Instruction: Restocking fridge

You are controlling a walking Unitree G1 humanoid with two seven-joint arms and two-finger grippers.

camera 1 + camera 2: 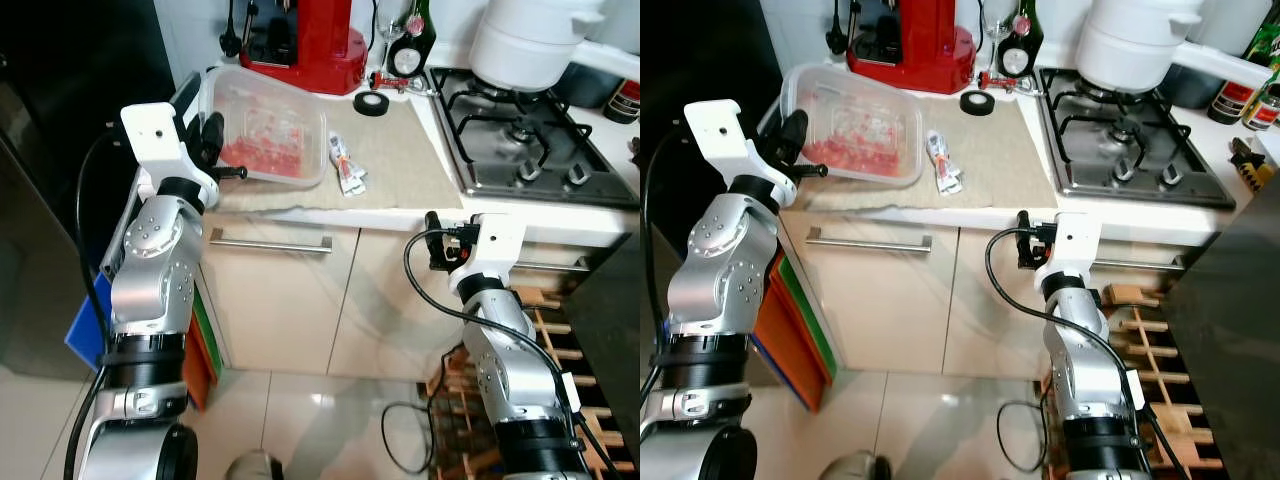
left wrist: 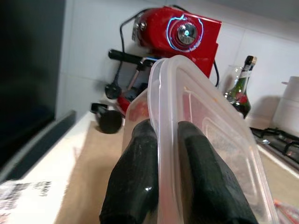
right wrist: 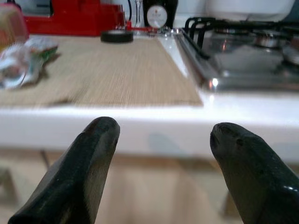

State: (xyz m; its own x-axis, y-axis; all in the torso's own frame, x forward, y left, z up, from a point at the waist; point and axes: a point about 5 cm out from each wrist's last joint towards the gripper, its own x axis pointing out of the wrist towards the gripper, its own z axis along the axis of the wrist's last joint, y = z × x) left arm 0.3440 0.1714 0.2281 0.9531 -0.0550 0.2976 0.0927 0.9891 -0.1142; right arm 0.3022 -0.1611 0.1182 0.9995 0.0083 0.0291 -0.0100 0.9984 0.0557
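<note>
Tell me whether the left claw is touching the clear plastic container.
Touching. The left wrist view shows the left claw with its two black fingers pressed against either side of the clear plastic container's rim, pinching it with no gap.

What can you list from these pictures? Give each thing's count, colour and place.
Plastic container: one, clear, red food inside, mat's left end.
Mat: one, beige, on counter.
Packet: one, silvery, right of container.
Tape roll: one, black, mat's back.
Coffee machine: one, red, against wall.
Pot: one, white, on hob.
Hob: one, steel, counter's right.
Left gripper: jaws clamped on container's rim.
Right gripper: jaws apart, in front of counter edge.
</note>
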